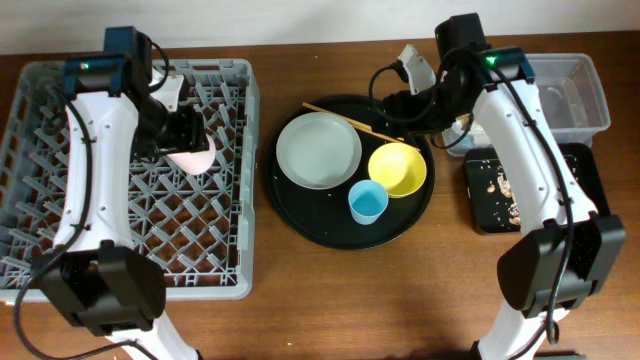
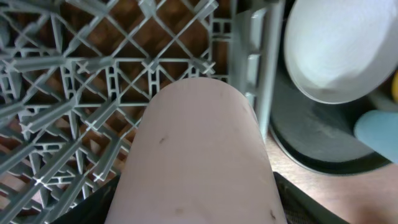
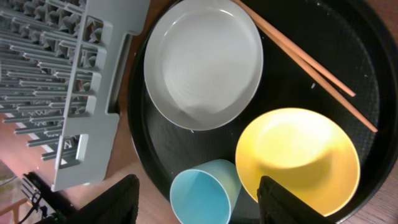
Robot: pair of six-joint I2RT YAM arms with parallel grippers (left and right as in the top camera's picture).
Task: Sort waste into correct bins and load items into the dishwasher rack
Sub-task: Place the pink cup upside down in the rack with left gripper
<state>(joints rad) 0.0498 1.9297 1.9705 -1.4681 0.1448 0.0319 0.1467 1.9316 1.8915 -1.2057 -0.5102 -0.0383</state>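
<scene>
— Pink cup (image 1: 192, 158)?
— Sitting clamped in the left pincer (image 1: 185, 135), hanging over the dishwasher rack (image 1: 120, 230), close to its right rim. Touching the pegs or not: failing to tell from these views.
— And the right pincer (image 3: 198, 186)?
— Gaping wide, gripping nothing, hovering above the far side of the round black tray (image 1: 322, 218), near the chopsticks (image 1: 355, 120).
— Blue cup (image 1: 367, 201)?
— Standing on that round tray at the near side, crowding against the yellow bowl (image 1: 397, 168), with the pale plate (image 1: 318, 150) just beyond.
— Bins?
— Resting on the bench (image 1: 300, 290) at the far right: clear tub (image 1: 600, 100) behind, shallow black tray (image 1: 592, 175) in front, carrying brown food scraps (image 1: 503, 185).
</scene>
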